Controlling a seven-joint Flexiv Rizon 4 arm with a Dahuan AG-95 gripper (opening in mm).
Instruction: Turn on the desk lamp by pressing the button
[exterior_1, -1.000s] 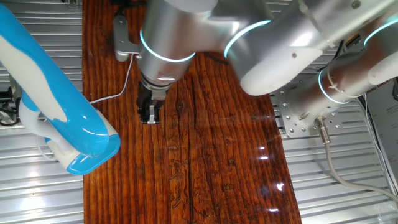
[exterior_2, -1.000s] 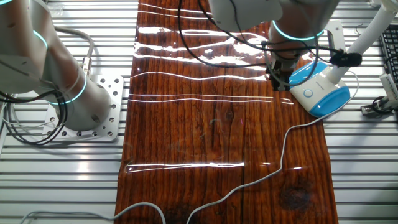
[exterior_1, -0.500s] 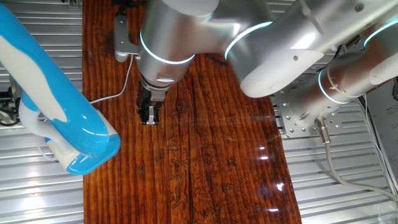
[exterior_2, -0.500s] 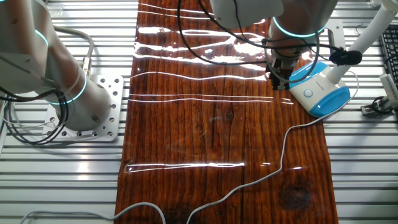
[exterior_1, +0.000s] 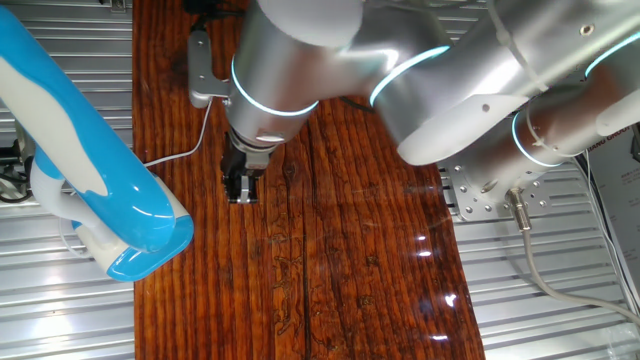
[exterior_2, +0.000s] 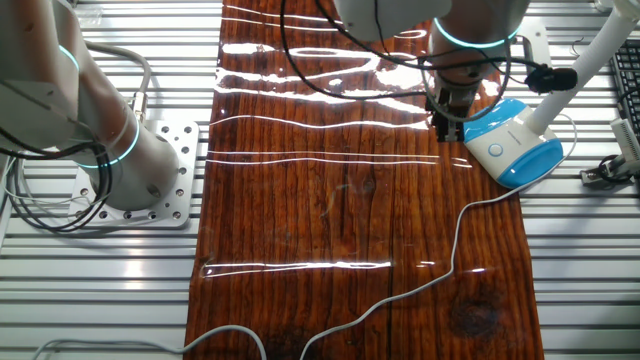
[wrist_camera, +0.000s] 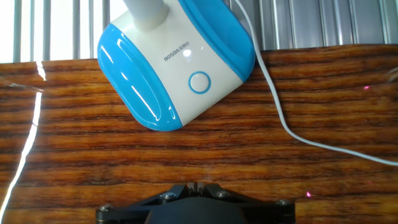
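Beside the desk lamp (exterior_2: 510, 146) hangs the pincer (exterior_2: 447, 128).

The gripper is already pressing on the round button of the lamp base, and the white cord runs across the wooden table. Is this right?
Not quite. The gripper is not on the button; it hangs beside the desk lamp base without touching it, as the hand view shows. The white cord does run across the wooden table.
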